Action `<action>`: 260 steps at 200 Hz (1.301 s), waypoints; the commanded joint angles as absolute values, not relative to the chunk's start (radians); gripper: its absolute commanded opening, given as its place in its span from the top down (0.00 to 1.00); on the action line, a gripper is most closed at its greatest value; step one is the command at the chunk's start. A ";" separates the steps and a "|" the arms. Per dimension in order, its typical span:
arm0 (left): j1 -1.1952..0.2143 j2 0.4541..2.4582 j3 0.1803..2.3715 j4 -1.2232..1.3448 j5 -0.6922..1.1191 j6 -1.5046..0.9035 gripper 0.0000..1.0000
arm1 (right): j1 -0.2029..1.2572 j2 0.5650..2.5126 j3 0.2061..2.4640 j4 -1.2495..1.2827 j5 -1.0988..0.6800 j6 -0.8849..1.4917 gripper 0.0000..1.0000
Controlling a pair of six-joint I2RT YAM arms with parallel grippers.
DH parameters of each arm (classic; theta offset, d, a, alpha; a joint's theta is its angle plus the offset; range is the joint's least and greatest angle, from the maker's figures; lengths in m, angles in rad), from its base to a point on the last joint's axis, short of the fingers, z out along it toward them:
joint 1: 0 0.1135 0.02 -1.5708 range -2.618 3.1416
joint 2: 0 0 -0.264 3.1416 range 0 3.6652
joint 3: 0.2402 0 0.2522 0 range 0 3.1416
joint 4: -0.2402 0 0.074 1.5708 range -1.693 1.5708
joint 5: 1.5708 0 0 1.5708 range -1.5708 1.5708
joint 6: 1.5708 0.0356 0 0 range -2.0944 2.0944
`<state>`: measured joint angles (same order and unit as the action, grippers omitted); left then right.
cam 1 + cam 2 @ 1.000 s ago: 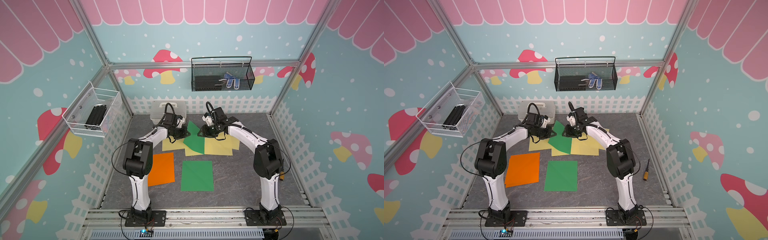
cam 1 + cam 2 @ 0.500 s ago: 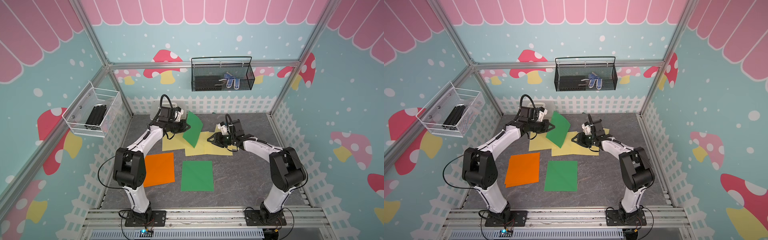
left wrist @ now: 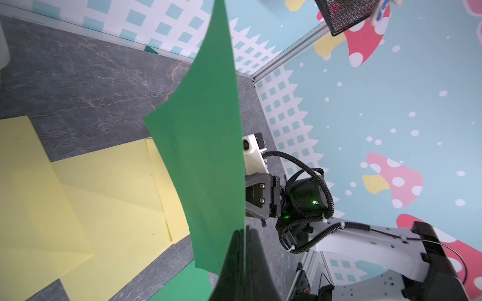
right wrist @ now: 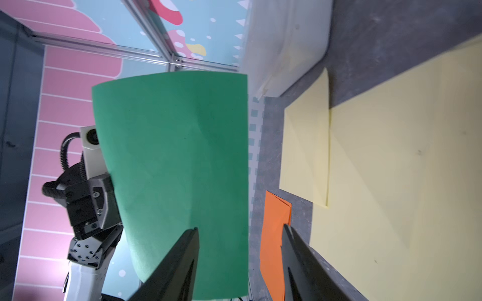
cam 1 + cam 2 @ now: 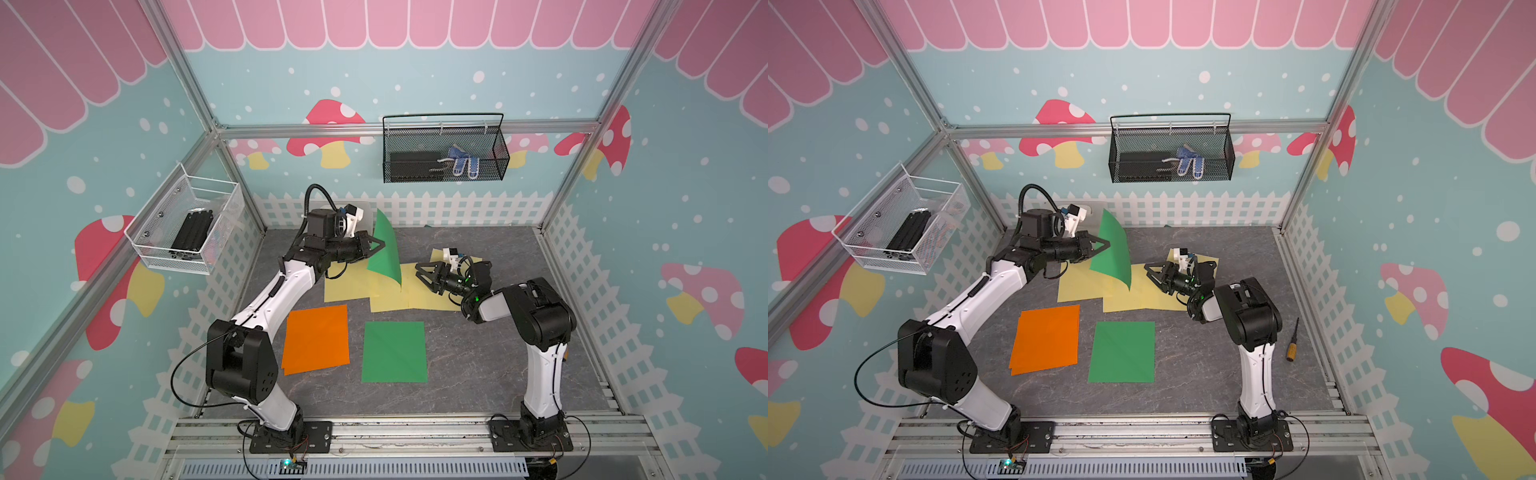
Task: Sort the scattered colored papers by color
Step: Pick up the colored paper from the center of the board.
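Two left fingers [image 5: 372, 242] need a firm pinch and a slow swing, so the lifted green paper [image 5: 384, 249] lands on the flat green paper [image 5: 394, 351] with edges matching. They are shut tight on its edge, and it hangs curved, behind the flat green paper. The right fingers [image 4: 180, 263] are half open and hold nothing, over the yellow papers [image 5: 388, 297], also behind it. The lifted sheet's low corner may touch those; I cannot tell. The orange paper [image 5: 316, 338] lies just beside the flat green paper.

Teal walls [image 5: 457, 75] printed with red mushrooms, white dots, a pink scalloped border and a white picket fence enclose a grey marbled desk [image 5: 478, 353]. A black wire basket [image 5: 494, 164] hangs on the back wall, a white wire basket [image 5: 149, 239] on a side wall.
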<state>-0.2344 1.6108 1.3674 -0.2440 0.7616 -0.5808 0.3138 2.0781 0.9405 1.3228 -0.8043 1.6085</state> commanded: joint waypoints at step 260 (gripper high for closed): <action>-0.222 1.461 1.318 0.135 0.883 -0.869 1.00 | 0.379 2.069 1.225 1.494 -0.798 1.812 0.46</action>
